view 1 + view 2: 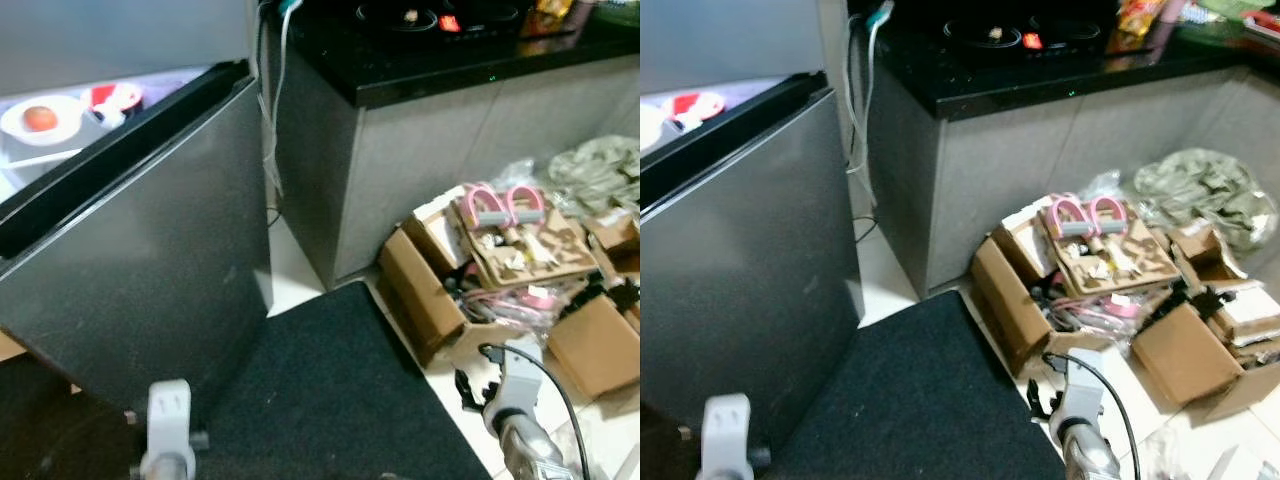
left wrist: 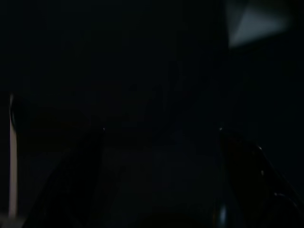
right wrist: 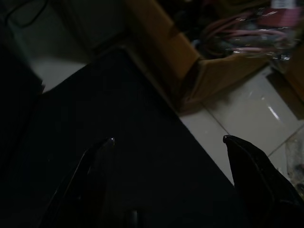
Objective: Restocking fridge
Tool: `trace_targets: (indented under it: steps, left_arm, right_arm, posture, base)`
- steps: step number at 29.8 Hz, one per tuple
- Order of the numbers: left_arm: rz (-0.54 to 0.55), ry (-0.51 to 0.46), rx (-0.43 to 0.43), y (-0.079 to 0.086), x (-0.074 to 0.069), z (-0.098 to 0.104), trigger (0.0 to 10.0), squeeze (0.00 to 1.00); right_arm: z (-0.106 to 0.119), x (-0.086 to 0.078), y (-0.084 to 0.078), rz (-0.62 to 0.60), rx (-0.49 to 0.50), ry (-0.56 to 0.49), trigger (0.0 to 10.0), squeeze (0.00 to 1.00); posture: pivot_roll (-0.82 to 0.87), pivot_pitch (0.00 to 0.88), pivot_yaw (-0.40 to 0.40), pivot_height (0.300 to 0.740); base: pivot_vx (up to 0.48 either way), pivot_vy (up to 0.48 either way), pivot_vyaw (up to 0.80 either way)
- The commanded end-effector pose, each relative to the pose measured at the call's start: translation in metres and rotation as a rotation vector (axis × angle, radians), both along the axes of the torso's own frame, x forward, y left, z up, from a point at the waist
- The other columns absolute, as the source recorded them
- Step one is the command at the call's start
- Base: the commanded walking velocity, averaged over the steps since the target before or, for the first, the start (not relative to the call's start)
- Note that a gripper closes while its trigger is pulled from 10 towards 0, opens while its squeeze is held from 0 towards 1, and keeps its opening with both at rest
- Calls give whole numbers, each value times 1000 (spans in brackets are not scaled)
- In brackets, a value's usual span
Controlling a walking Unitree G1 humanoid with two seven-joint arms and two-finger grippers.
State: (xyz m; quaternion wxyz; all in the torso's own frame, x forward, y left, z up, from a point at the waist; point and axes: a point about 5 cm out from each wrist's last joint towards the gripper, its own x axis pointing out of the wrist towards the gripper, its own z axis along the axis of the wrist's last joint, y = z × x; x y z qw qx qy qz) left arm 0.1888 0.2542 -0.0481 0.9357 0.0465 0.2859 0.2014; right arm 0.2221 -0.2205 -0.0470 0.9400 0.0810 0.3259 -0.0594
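Note:
The grey fridge door [image 1: 150,250] stands partly open at the left. Behind its top edge a white bowl [image 1: 40,118] holding an orange-red fruit sits on a fridge shelf, beside a red and white item [image 1: 112,97]. My left arm [image 1: 168,430] hangs low in front of the door. In the very dark left wrist view, my left gripper [image 2: 161,128] is open with nothing between its fingers. My right arm [image 1: 515,400] hangs low at the right. My right gripper [image 3: 168,139] is open and empty over the black mat [image 3: 118,156].
A black floor mat [image 1: 330,390] lies before the fridge. Open cardboard boxes [image 1: 480,270] full of clutter crowd the tiled floor at the right. A grey counter with a black top [image 1: 430,70] stands behind, and cables [image 1: 270,120] hang down its side.

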Motion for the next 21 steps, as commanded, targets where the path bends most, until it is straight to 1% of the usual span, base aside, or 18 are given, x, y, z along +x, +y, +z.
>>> trace_targets:
  steps: [1,2,3,5,6,7,8,10,12,14,21]
  left_arm:
    - [102,61,-5,15,-21,-9,10000,0]
    - [75,64,-1,17,-17,-8,10000,0]
    - [75,64,-1,17,-17,-8,10000,0]
    - [12,92,-7,11,-17,-11,10000,0]
    - [12,92,-7,11,-17,-11,10000,0]
    - [-37,129,-7,3,-23,-16,10000,0]
    - [-37,129,-7,3,-23,-16,10000,0]
    - [-75,163,-10,-4,-31,-22,10000,0]
    - [-101,188,-18,-9,-38,-26,10000,0]
    - [-108,200,-19,-11,-42,-28,10000,0]
    - [-109,210,-20,-10,-44,-30,10000,0]
  right_arm:
    - [7,6,-2,-20,1,-65,10000,0]
    - [9,9,2,-6,3,-86,10000,0]
    - [9,9,2,-6,3,-86,10000,0]
    - [9,12,10,52,-27,-82,10000,0]
    - [9,12,10,52,-27,-82,10000,0]
    - [8,11,16,73,-27,-78,10000,0]
    - [8,11,16,73,-27,-78,10000,0]
    - [6,10,18,61,-8,-75,10000,0]
    - [3,5,19,61,-11,-58,10000,0]
    - [1,3,19,66,-16,-53,10000,0]
    - [0,-1,17,68,-25,-53,10000,0]
  posture:
    - [-29,60,-91,740]
    - [-32,58,-89,740]
    - [-32,58,-89,740]
    - [-32,56,-89,740]
    - [-32,56,-89,740]
    - [-29,52,-90,740]
    - [-29,52,-90,740]
    - [-29,52,-90,740]
    - [-26,53,-92,740]
    - [-26,53,-92,740]
    - [-33,56,-94,740]
  base:
    - [0,0,0]
    - [0,0,0]
    - [0,0,0]
    - [0,0,0]
    - [0,0,0]
    - [0,0,0]
    - [0,0,0]
    - [0,0,222]
    - [0,0,800]
    - [0,0,800]
    - [0,0,800]
